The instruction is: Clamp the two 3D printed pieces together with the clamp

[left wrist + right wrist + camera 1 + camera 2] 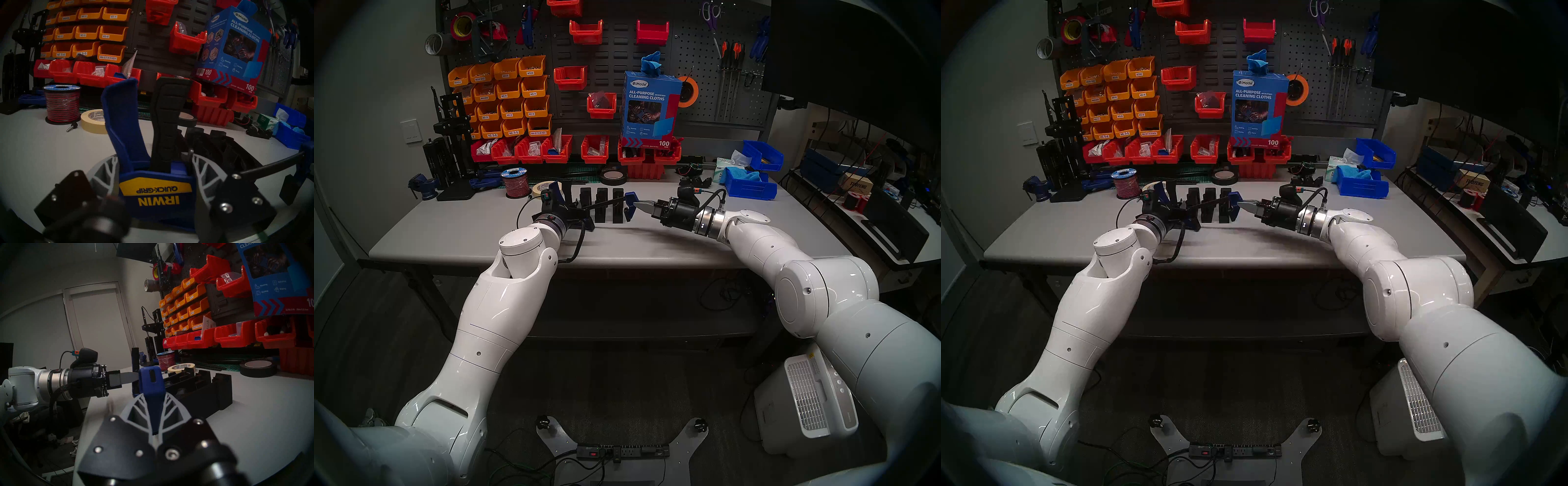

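Both sets of fingers grip the clamp (155, 188): my left fingers (202, 179) pinch its labelled body, my right fingers (171, 410) press together on the blue end jaw. Between them, the two 3D printed pieces (602, 203) stand on the worktop (653, 244), the bar running across them.

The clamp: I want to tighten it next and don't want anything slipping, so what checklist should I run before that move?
1. Left gripper holds the clamp by its body: ok, fingers flank the labelled block.
2. Right gripper steadies the far blue end piece: ok, shut on it.
3. 3D printed pieces between the clamp's two ends: ok, standing on the table with the bar across them.
4. Clamping faces touching the pieces: cannot tell.
5. Grip on the levers: not ok, the blue lever and black ribbed lever stick out free beyond the fingers.
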